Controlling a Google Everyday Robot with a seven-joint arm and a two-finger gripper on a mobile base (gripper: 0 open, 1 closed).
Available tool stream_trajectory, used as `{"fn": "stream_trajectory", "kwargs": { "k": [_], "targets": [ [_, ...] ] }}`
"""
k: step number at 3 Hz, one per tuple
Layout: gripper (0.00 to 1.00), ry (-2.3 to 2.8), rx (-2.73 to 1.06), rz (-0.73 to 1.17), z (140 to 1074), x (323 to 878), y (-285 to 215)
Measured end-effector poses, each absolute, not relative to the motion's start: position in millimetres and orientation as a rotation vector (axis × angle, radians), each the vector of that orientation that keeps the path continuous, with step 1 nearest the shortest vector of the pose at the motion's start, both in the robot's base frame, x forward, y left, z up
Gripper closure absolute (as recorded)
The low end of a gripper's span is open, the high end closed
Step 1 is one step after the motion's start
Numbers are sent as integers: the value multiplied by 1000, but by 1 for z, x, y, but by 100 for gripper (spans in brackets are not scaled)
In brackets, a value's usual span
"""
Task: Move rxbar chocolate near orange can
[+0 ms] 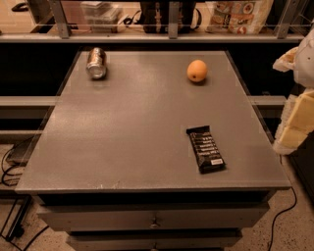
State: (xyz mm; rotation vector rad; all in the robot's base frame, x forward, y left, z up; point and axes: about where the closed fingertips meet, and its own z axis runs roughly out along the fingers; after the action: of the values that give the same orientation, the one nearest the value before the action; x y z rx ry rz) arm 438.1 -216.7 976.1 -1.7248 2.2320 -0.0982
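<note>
The rxbar chocolate (206, 149) is a flat black wrapped bar with white lettering. It lies on the grey table (132, 122) at the front right, its white patch toward the front edge. The orange can (96, 62) lies on its side at the table's far left corner, its shiny silver end facing the camera. My gripper (297, 122) shows as pale cream and yellow parts at the right edge of the view. It is off the table's right side, to the right of the bar and above table height, touching nothing.
A round orange fruit (197, 70) sits at the far right of the table. A shelf rail with bags and boxes (240, 14) runs behind the table. Drawers (154, 218) lie below the front edge. Cables lie on the floor at the left and right.
</note>
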Motion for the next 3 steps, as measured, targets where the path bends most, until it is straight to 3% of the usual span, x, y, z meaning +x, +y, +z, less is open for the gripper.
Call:
{"fn": "stream_trajectory", "kwargs": {
  "k": [2,3],
  "targets": [
    [0,2205,-1722,-43,974,442,-219],
    [0,2119,-1767,83,955,444,-206]
  ]
}}
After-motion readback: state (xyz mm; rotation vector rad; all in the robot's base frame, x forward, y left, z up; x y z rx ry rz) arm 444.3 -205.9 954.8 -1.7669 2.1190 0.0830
